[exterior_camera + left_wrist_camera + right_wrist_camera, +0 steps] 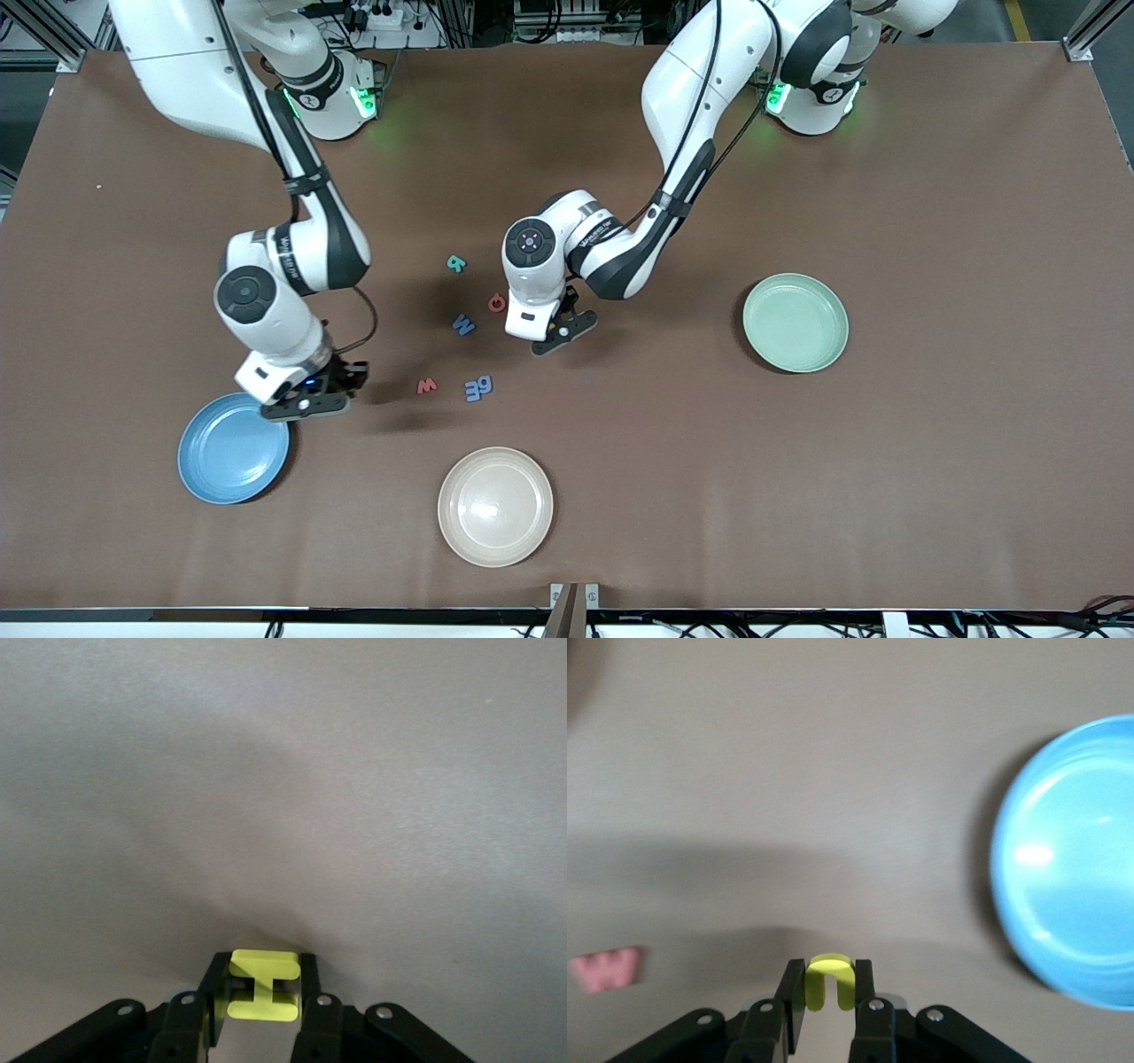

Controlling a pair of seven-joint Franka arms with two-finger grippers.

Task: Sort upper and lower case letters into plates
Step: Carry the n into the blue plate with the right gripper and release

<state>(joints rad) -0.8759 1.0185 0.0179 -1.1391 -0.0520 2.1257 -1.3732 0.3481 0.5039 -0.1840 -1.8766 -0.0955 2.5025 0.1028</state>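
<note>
While the right gripper (306, 403) pinches a yellow u (830, 981) by the blue plate (232, 449), loose letters (461, 324) lie mid-table; the left gripper (556, 335) clamps a yellow H (263, 986) near the red Q (497, 303), well apart from the green plate (795, 322).

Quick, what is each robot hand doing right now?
Left tool: closed on the yellow H.
Right tool: closed on the yellow u, beside the blue plate.
</note>
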